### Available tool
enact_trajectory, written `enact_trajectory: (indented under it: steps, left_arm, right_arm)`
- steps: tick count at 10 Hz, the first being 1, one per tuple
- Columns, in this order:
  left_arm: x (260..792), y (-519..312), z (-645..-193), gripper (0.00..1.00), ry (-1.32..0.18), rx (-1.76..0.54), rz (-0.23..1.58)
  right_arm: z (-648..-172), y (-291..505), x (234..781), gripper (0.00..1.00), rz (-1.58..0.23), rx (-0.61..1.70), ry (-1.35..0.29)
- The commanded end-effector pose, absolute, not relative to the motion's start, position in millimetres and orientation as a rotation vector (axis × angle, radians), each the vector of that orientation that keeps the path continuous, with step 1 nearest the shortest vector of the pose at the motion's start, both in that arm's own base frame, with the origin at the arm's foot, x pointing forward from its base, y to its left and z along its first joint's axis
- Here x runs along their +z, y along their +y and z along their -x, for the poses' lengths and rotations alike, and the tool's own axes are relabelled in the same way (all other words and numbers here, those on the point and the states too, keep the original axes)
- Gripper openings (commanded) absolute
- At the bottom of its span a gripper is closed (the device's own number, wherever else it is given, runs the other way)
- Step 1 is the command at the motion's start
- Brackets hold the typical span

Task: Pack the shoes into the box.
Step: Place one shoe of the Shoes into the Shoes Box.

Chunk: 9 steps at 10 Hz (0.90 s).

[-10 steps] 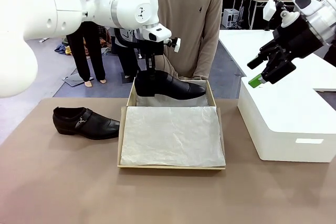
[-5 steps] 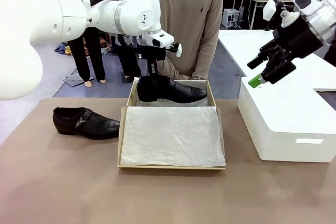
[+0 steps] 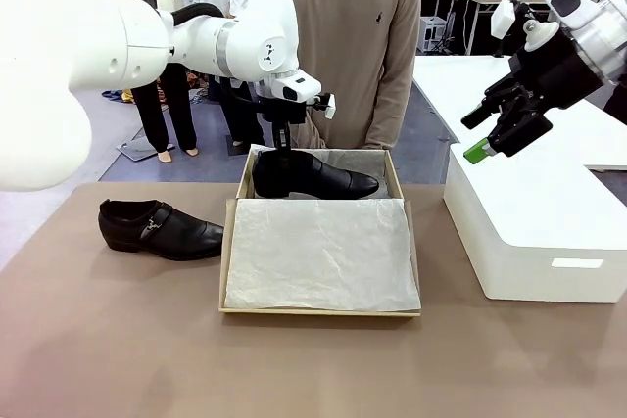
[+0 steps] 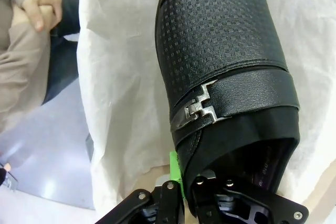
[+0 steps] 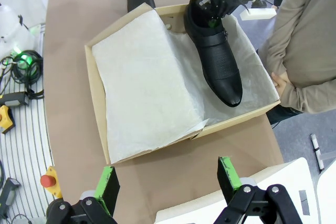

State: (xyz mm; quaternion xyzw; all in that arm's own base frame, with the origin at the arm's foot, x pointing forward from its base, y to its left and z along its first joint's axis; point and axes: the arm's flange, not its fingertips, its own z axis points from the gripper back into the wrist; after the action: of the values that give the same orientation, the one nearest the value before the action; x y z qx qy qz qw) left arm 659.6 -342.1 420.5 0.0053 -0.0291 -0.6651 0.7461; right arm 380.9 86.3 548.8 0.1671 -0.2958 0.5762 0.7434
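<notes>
The left pincer (image 3: pixel 282 144) is clamped on the heel collar of the first shoe (image 3: pixel 315 174), one green pad outside the leather and the other finger inside the opening. Gripping it there lets the shoe hang level, and it sits along the far wall of the box (image 3: pixel 394 171), toe towards the robot's right, with its buckle (image 4: pixel 199 111) facing up in the wrist view. I'd guess it is placed that far back to leave the nearer strip free for its mate. From where I stand I can't quite tell whether the sole is resting on the lining or is just above it.

The tissue paper (image 3: pixel 318 252) lies in a broad crumpled sheet over the near part of the box and runs under the shoe as well. That sheet doesn't look like much of an obstacle, since it covers the folded-out lid, and the other shoe would go in the open box behind that.

The second shoe (image 3: pixel 162 229) lies on the table (image 3: pixel 118 340) just left of the box, toe pointing at it. It's within easy reach of the left arm.

The right pincer (image 5: pixel 168 178) hangs with its fingers wide apart and nothing between them, up over the white box (image 3: pixel 534 232), well clear of the work. A person (image 3: pixel 343 46) stands close behind the far wall with hands (image 4: pixel 42 6) clasped and not reaching in.
</notes>
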Motion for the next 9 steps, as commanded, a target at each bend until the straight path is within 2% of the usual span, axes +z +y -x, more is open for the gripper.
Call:
enact_trajectory:
  steps: [1, 4, 9]
  left_arm:
    - [423, -343, -664, 0.00, -0.067, -1.447, -0.055]
    - [422, -345, -664, 0.00, -0.059, -1.460, -0.037]
    - [454, -343, -653, 0.98, -0.019, -1.447, 0.035]
  right_arm:
    - [-383, 86, 549, 1.00, -0.387, 1.284, -0.672]
    - [-383, 86, 549, 1.00, -0.387, 1.284, -0.672]
    - [-383, 86, 549, 1.00, -0.387, 1.284, -0.672]
